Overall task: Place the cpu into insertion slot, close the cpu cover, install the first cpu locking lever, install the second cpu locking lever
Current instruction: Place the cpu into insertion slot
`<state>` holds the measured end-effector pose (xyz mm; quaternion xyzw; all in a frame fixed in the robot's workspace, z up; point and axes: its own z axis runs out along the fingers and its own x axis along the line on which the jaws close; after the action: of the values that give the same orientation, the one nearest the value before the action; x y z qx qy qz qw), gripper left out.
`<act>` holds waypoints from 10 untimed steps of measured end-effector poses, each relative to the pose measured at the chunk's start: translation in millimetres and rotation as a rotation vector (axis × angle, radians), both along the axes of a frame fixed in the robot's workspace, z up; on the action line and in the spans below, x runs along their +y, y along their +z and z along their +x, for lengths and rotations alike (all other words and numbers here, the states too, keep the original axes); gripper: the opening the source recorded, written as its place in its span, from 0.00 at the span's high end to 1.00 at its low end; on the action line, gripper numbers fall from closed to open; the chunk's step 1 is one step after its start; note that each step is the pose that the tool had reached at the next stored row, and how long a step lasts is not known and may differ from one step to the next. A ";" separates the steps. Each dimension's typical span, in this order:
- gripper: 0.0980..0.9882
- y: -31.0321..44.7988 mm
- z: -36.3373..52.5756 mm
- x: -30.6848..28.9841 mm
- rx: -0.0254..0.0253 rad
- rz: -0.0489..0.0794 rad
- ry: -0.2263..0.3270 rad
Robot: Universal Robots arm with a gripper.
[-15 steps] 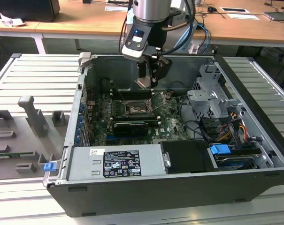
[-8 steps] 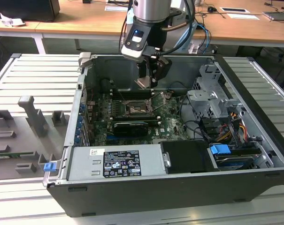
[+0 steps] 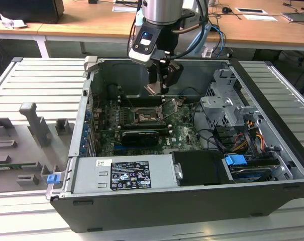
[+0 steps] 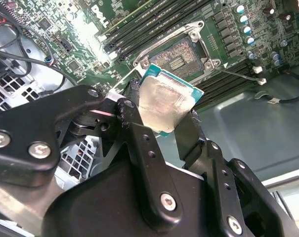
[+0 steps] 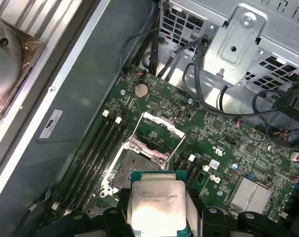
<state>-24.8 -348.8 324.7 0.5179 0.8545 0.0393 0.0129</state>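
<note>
Gripper (image 3: 159, 86) grips cpu (image 5: 156, 207) tight | cpu hangs above slot (image 5: 135, 167) | line corners up, keep flat, go slow

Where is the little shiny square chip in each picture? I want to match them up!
Exterior view: the cpu sits in the gripper, above the insertion slot.
Second wrist view: the cpu is clamped in the gripper, metal top facing the camera.
First wrist view: the cpu is in the gripper, near the camera.
Shared landmark: the open insertion slot beyond the chip.
</note>
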 end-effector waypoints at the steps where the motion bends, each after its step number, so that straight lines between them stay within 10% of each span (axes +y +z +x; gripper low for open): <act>1: 0.52 -0.1 0.0 0.0 0.0000 0.000 -0.006; 10: 0.52 -1.2 0.0 0.0 0.0000 0.000 -0.069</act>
<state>-24.8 -348.8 323.5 0.5469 0.8362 0.0387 0.0143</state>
